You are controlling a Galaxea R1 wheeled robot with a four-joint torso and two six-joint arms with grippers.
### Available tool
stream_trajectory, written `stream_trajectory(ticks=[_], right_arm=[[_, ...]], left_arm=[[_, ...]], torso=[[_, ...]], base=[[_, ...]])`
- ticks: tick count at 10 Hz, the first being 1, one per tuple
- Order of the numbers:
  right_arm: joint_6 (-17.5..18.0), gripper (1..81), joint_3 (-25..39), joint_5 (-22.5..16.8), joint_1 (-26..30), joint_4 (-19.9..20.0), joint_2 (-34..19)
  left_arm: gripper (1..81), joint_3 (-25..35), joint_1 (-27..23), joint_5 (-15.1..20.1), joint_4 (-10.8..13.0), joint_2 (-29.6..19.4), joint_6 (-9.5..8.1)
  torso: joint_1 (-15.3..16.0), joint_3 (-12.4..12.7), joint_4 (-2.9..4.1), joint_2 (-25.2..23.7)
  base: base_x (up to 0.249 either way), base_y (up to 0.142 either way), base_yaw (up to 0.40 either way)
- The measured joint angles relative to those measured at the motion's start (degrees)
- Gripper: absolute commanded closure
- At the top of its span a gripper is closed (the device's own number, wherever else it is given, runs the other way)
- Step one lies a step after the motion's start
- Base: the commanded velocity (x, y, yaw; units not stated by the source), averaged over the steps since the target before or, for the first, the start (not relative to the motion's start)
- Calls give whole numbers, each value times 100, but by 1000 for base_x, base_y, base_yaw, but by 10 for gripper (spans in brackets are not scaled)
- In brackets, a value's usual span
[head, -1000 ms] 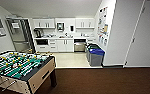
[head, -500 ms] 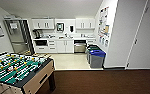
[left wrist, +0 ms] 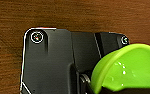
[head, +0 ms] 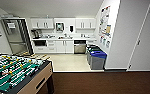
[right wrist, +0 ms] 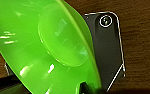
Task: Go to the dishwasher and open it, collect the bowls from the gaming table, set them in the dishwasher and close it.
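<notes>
Head view: faces a kitchen across dark floor (head: 103,82). Puts the dishwasher (head: 80,47) under the far counter, well apart from the robot. Grey front looks closed from here, hard to be sure. (A)

Noted. Bowls? (B)

Left wrist view: lime bowl (left wrist: 131,67) hangs above the floor at the left gripper (left wrist: 91,85), clamped on the rim by the look of it. Right wrist view: wide green bowl (right wrist: 48,50) tilted on edge, rim pinched at the right gripper (right wrist: 87,87). Judged, not clearly seen. (A)

Risks? (B)

Rim-only holds, probably. Smooth glossy plastic, so could slip or swing with any jolt, say at the seam between dark floor and pale kitchen tile (head: 68,62). (A)

Anything else? (B)

Foosball table (head: 16,72) sits near on the left; could clip its corner on a tight turn. Bins with blue lid (head: 98,58) stand just beside the dishwasher's side of the kitchen; could narrow the approach and knock the wide green bowl. (A)

Door? (B)

If really closed, leaves no free gripper to pull it, with both loaded. Worth flagging. (A)
</notes>
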Motion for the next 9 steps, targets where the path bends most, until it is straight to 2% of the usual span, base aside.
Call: stream_trajectory(ticks=[9], right_arm=[[-12, 811, 0, -12, 2, 0, 17]], left_arm=[[811, 2, -22, -1, 2, 2, 0]], torso=[[0, 0, 0, 0]], base=[[205, 0, 0]])
